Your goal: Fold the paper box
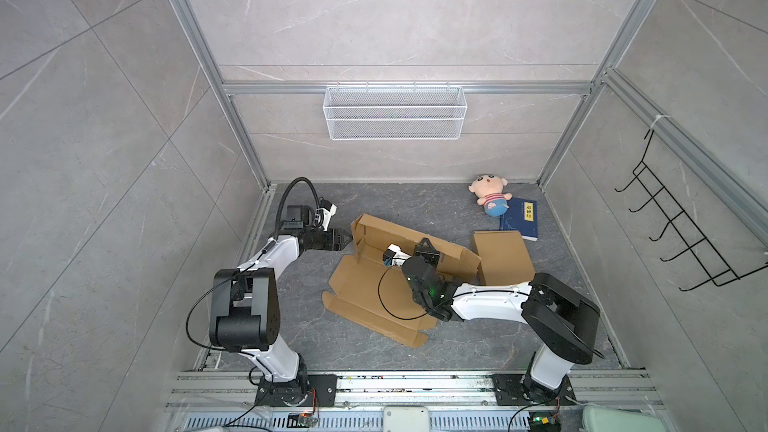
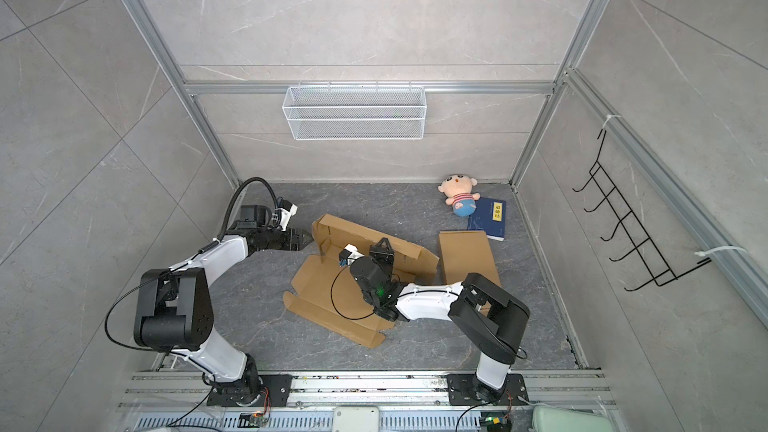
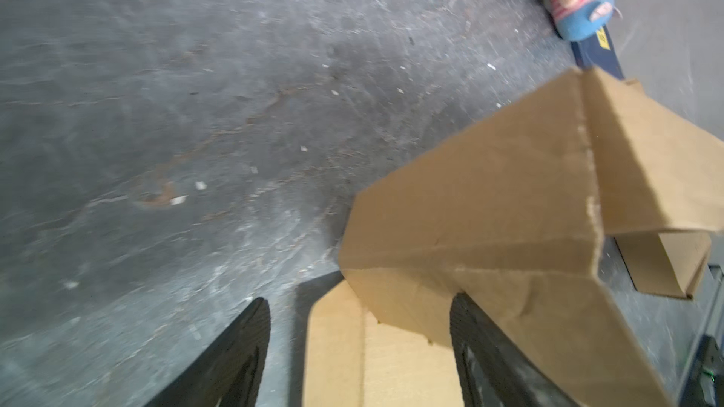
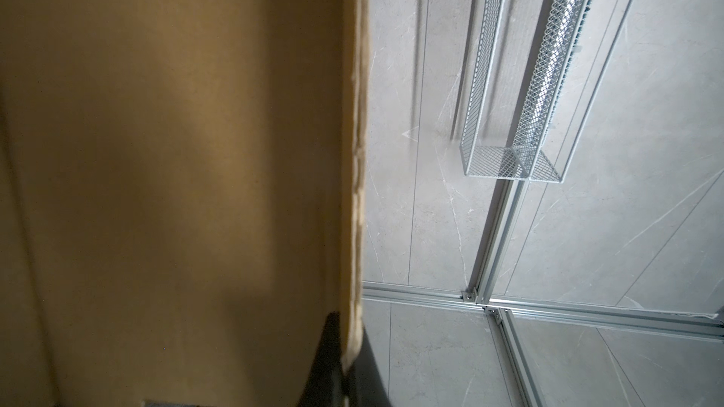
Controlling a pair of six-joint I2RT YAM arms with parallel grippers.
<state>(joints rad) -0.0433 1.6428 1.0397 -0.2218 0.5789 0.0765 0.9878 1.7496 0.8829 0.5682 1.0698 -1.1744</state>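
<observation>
Roughly mid-floor lies the box point(image 1: 357, 292) point(image 2: 320, 288), half formed: its broad base panel and near flaps lie flat on the dark floor point(image 1: 374, 347), while the long far wall stands raised, running from far left toward near right. A short end flap at the left end of that wall is bent up as well.

The right gripper point(image 1: 424, 245) point(image 2: 382, 243) sits at the top edge of the raised wall, about midway along it. Its wrist view shows the cardboard point(image 4: 176, 150) filling one side of the picture, with the edge pinched between the closed fingers point(image 4: 331, 346), so the right gripper point(image 4: 346, 362) holds the wall.

The left gripper point(image 1: 347, 239) point(image 2: 307, 238) is at the box's far left corner, pointing right. In its wrist view the jaws stand wide apart and clasp nothing. A flat flap shows in the gap of the left gripper point(image 3: 360, 301), and the raised corner of the box point(image 3: 489, 209) shows behind one finger point(image 3: 482, 346).

Just right of the box stands a folded carton point(image 1: 503, 257) point(image 2: 467, 255). Beyond it, toward the far right corner, a blue book point(image 1: 519, 218) point(image 2: 488, 218) lies flat, with a doll point(image 1: 490, 197) point(image 2: 459, 195) point(image 3: 580, 1) resting against its far left corner. A white wire basket point(image 1: 395, 112) point(image 2: 355, 112) point(image 4: 509, 166) hangs on the far wall.
</observation>
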